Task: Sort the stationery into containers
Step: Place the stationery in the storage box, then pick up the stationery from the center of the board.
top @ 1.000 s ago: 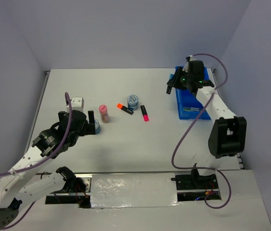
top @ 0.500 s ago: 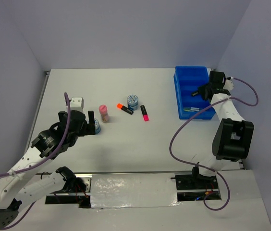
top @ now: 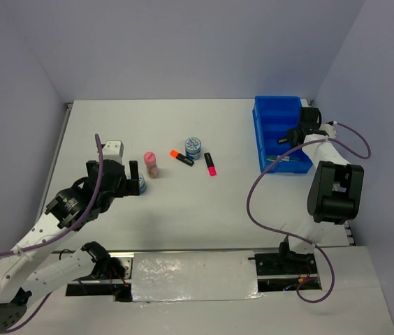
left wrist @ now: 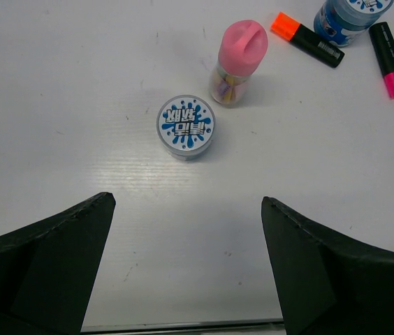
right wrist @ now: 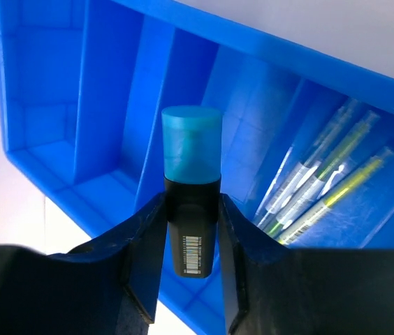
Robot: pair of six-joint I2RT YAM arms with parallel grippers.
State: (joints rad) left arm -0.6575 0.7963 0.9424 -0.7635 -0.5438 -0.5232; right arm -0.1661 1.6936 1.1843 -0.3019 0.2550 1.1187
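Note:
My right gripper [right wrist: 190,209] is shut on a black highlighter with a blue cap [right wrist: 191,188] and holds it over the blue tray [right wrist: 106,105], seen also in the top view [top: 270,112]. Thin pens [right wrist: 323,188] lie in one compartment. My left gripper [left wrist: 186,209] is open and empty, just short of a round blue-white tub [left wrist: 186,126]. A pink bottle [left wrist: 237,61], an orange-capped highlighter [left wrist: 307,40], a pink-capped highlighter [left wrist: 391,59] and a second tub [left wrist: 351,14] lie beyond it.
A small white block [top: 112,148] sits on the left arm's wrist. The right gripper [top: 300,132] hangs at the tray's right side, close to the right wall. The white table [top: 183,202] runs toward the near edge.
My right gripper has swung from the tray's far left corner to its right side and now points down into the tray with the highlighter. The left arm has stayed still.

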